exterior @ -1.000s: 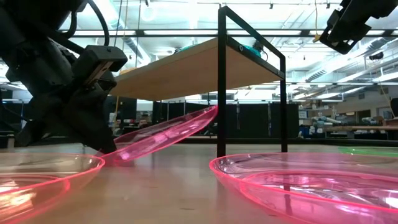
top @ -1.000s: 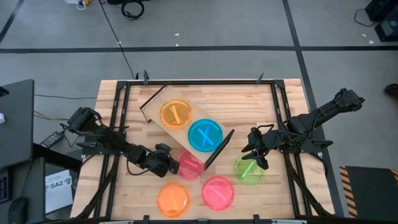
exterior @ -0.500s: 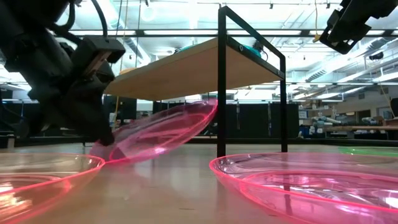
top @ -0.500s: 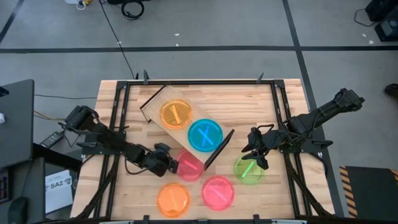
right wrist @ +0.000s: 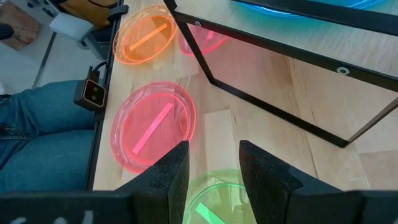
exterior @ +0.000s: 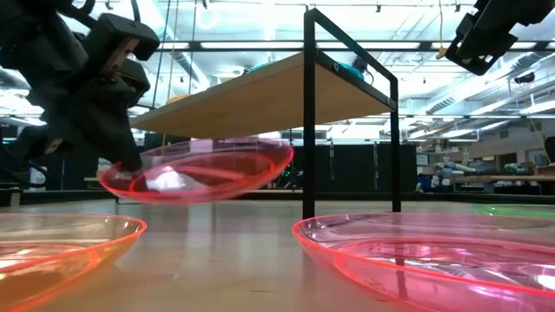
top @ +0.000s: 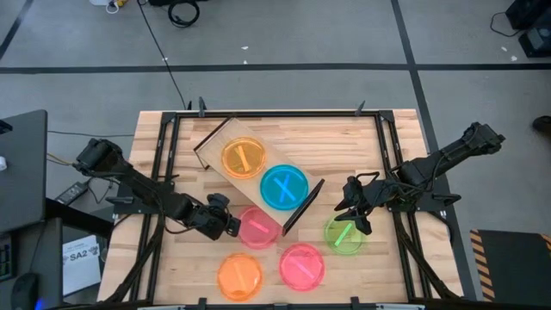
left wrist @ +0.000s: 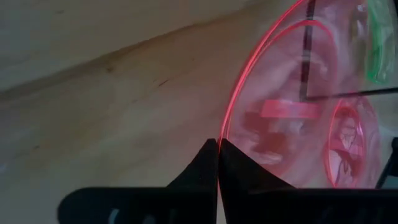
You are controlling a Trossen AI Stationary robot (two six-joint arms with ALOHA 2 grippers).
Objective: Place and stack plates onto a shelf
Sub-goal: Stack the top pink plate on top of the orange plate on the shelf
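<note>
Now your left gripper [top: 231, 226], low and left of centre in the high view, pinches the rim of a pink plate [top: 258, 227], lifted level. Its target, the shelf [top: 297, 208], sits just to the upper right. Your right gripper [top: 352, 213] hangs open above the green plate [top: 344, 234].

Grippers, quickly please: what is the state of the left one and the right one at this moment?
Left gripper: shut on the rim of the pink plate, lifted off the table.
Right gripper: open, holding nothing, above the green plate.
</note>
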